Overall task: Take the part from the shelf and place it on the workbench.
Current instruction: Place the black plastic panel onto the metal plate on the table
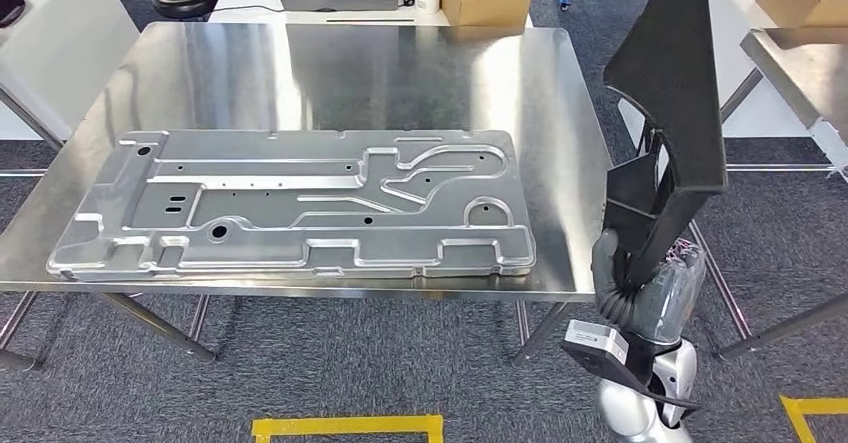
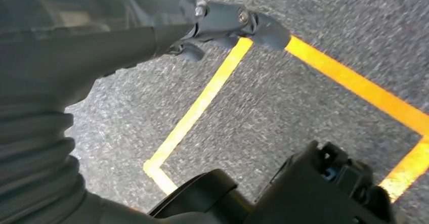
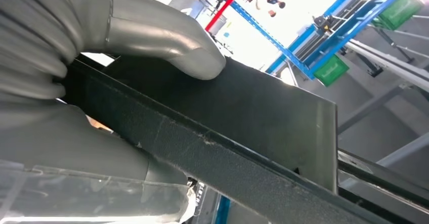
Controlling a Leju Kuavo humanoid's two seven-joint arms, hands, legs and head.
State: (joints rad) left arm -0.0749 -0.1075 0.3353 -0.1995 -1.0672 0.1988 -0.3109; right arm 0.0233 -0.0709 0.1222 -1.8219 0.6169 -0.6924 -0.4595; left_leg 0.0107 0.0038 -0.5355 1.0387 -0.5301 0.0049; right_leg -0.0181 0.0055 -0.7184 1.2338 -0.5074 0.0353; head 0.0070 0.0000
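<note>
Upright, black part [image 1: 672,93] held by right hand [image 1: 640,293].

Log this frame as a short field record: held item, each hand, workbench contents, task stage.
held item: black part, upright, off the bench's right edge
right hand: grips the part's lower end; thumb pressed on its flat face
left hand: hanging over grey floor with yellow tape, holds nothing
workbench: steel top carrying a large stamped metal panel
task stage: part in hand, not yet placed
</note>
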